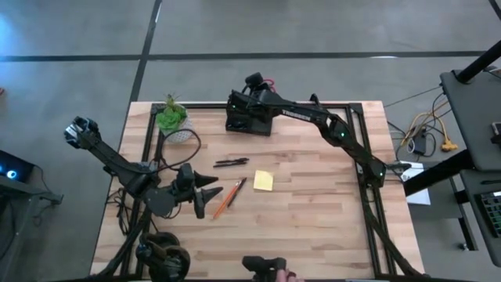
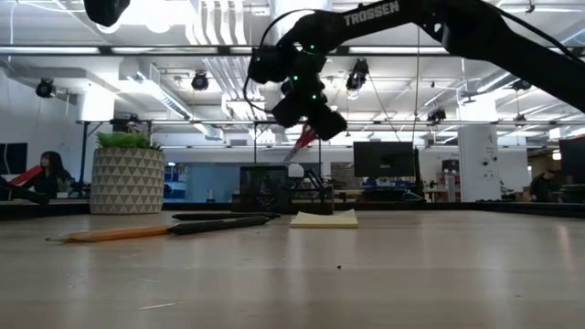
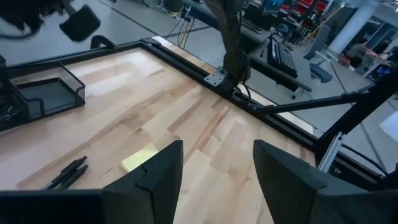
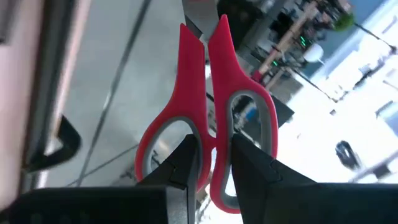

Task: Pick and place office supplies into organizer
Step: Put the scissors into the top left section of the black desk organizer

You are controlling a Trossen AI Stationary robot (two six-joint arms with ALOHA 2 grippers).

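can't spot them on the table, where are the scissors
The red-handled scissors are off the table, gripped by the right gripper above the organizer at the far edge.

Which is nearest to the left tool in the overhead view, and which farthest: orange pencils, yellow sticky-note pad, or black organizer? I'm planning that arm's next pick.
Measured from the left tool, open and low at the table's left:
1. Orange pencils, right beside it on its right.
2. Yellow sticky-note pad, farther right, mid-table.
3. Black organizer, at the far edge, under the right tool holding the red scissors.
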